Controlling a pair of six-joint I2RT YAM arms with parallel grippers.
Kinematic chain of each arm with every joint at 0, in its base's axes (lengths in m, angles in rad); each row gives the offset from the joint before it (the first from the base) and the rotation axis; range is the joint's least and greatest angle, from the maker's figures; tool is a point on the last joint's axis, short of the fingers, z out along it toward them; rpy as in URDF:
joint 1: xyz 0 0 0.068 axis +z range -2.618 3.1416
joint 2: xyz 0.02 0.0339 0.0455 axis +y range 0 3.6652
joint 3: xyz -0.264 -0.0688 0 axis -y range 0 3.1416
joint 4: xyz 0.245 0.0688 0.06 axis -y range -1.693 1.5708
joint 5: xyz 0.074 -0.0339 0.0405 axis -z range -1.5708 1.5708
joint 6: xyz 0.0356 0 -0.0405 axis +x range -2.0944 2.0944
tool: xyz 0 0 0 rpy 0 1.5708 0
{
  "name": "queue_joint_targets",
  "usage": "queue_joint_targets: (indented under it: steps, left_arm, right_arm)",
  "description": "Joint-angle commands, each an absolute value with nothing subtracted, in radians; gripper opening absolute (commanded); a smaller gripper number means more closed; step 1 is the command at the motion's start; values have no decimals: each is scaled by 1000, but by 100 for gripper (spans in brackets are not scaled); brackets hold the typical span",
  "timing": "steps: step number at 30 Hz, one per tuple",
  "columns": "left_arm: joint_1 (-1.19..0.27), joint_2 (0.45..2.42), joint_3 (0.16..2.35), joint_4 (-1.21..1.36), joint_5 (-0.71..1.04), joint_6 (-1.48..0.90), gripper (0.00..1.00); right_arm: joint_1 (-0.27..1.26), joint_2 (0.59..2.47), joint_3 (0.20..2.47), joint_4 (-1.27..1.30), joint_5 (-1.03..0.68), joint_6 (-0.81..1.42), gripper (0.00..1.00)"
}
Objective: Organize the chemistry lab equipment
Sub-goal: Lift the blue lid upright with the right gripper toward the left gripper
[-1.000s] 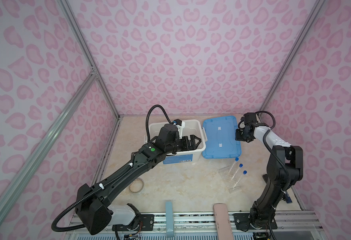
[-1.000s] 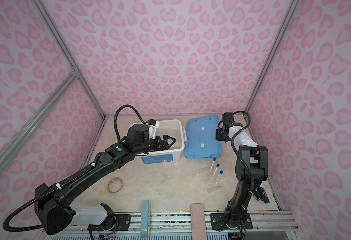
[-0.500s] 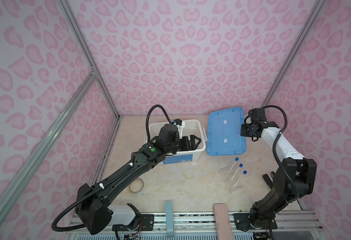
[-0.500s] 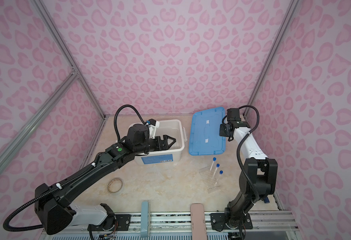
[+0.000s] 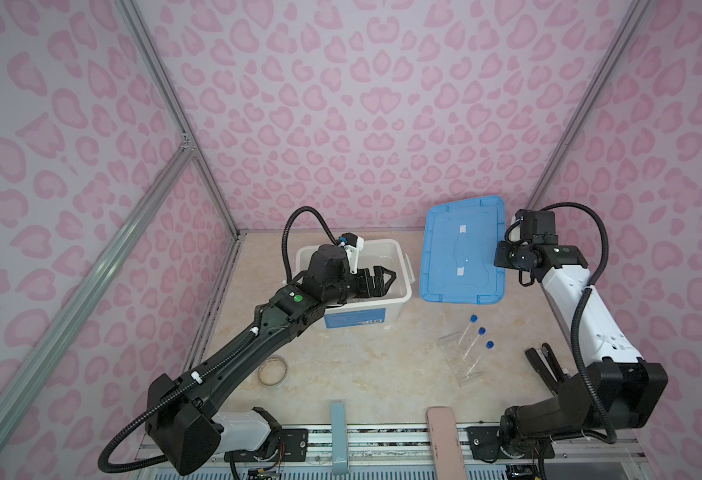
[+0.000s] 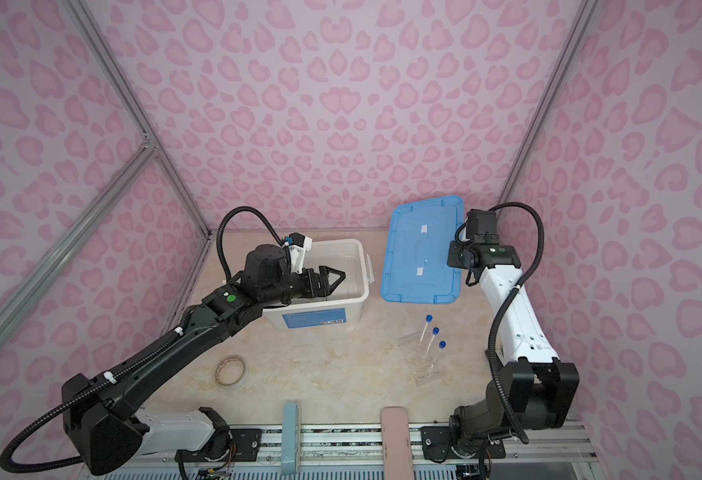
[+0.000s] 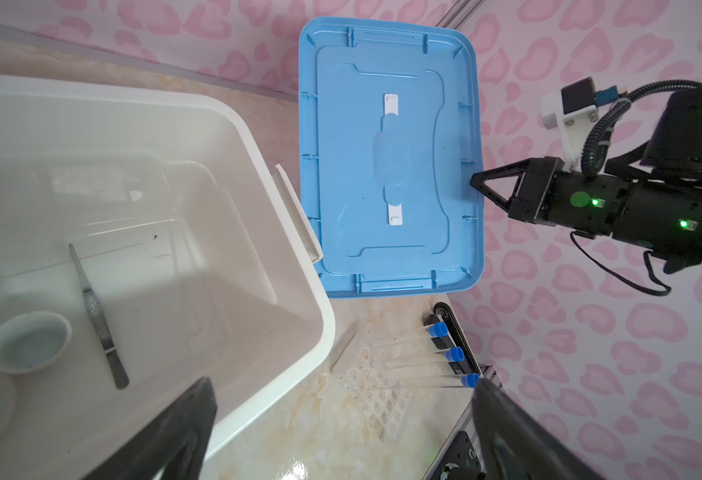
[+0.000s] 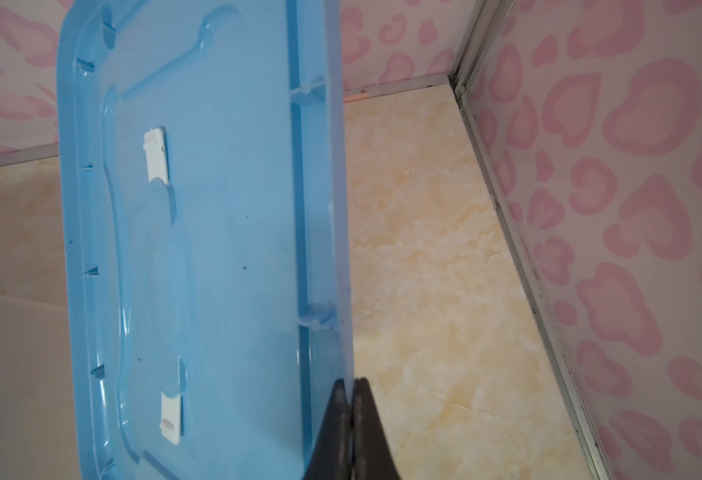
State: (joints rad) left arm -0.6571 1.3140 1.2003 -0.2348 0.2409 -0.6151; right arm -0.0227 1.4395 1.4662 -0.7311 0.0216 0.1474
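Right tool (image 7: 476, 183) gripped the lid (image 5: 461, 249) by its edge, left tool (image 5: 390, 282) wide over the tub (image 5: 393, 309); the lid was lifted clear of the tubes (image 5: 476, 338).

The left hand (image 6: 335, 279) hangs spread over the open white tub (image 6: 355, 309). Under it the tweezers (image 7: 98, 316) and a small dish (image 7: 29, 343) take part of the bottom, and more round dishes lie beside them. Ahead of it the blue lid (image 5: 461, 249), pinched at its edge by the right hand (image 7: 477, 183), bars the way. Beside the right hand the desk (image 8: 424, 249) lies bare up to the corner.
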Motion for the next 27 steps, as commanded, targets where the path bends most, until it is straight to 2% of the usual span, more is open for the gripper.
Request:
queue_joint_targets:
  steps: [1,5,16,24,27]
  left_arm:
    - [-649,1295,1208,-157,250,-572,97]
    - [-637,1304,1120,48,355,-553,98]
    - [-632,1394,1063,374,484,-570,99]
    - [-632,1393,1080,410,498,-553,100]
    - [-629,1382,1077,400,503,-558,97]
  right_arm:
    - [-14,1393,1469,-725,42,164,0]
    - [14,1327,1477,-743,21,171,0]
    - [137,1184,1568,-808,-10,202,0]
    - [195,1145,1510,-708,-166,278,0]
    - [204,1144,1465,-666,-197,298,0]
